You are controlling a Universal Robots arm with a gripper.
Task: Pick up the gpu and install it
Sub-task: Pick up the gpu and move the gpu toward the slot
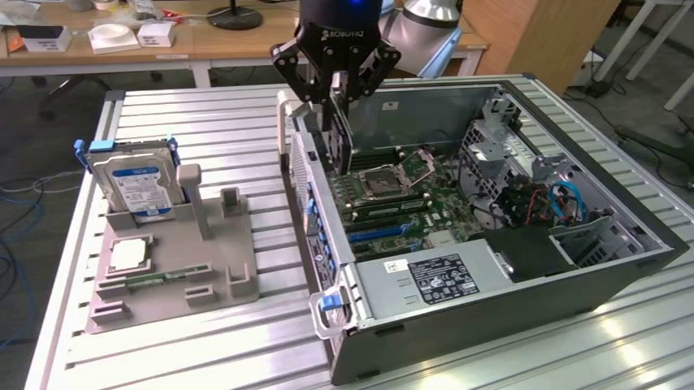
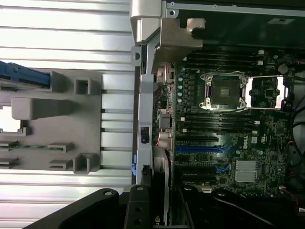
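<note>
Above one open case (image 1: 542, 301), one gripper (image 1: 336, 101) clamping one gpu (image 1: 343, 142)

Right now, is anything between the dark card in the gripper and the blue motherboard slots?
Nothing visible. The thin dark gpu card, held by the black gripper, hangs over the open grey case, and the blue slots lie bare.

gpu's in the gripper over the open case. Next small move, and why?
Probably a short sideways shift toward the blue slots, staying high. The gripper holds the gpu edge-on above the case, near the rear panel. The blue slots lie further inside, so the card looks not yet lined up.
</note>
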